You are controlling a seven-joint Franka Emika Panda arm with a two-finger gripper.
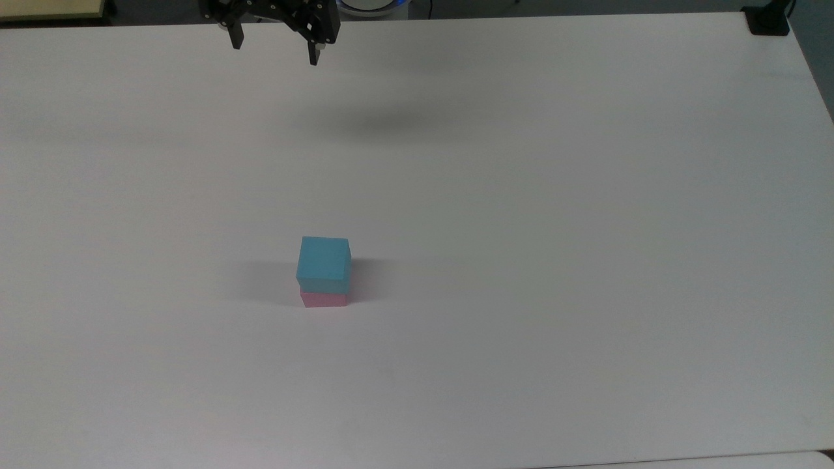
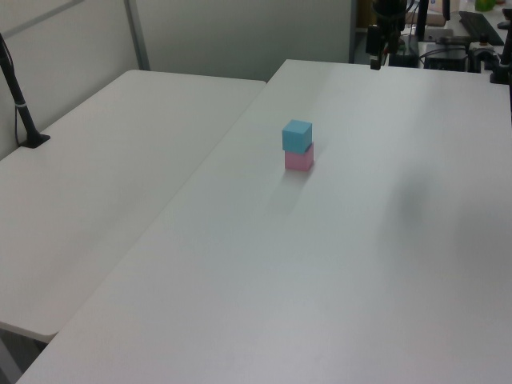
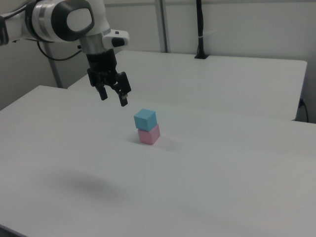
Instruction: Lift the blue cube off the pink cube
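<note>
I see the blue cube (image 1: 324,264) sitting squarely on top of the pink cube (image 1: 323,299), the two stacked near the middle of the white table (image 1: 586,260). The blue one's edges are turned slightly off the pink one's, so the stack looks a little twisted in the right view (image 3: 145,118) and the left view (image 2: 297,136). The pink cube (image 3: 149,134) rests flat on the tabletop, with a soft shadow spreading to both sides of it in the top view.

My gripper (image 1: 275,51) hangs in the air well apart from the stack, at the far edge of the table in the top view and a bit toward the top view's left of the cubes. In the right view the gripper (image 3: 114,98) hovers above table level, up and toward the right view's left of the blue cube, touching nothing. Its fingers (image 1: 236,36) stand wide apart and point downward, with nothing between them. The blue cube lies outside that gap, lower than the fingertips and nearer the table's centre.

The arm (image 3: 64,19) reaches in from the right view's upper left. A blurred shadow (image 1: 391,124) lies on the table between gripper and stack in the top view. Behind, a second white table (image 2: 104,160) adjoins mine.
</note>
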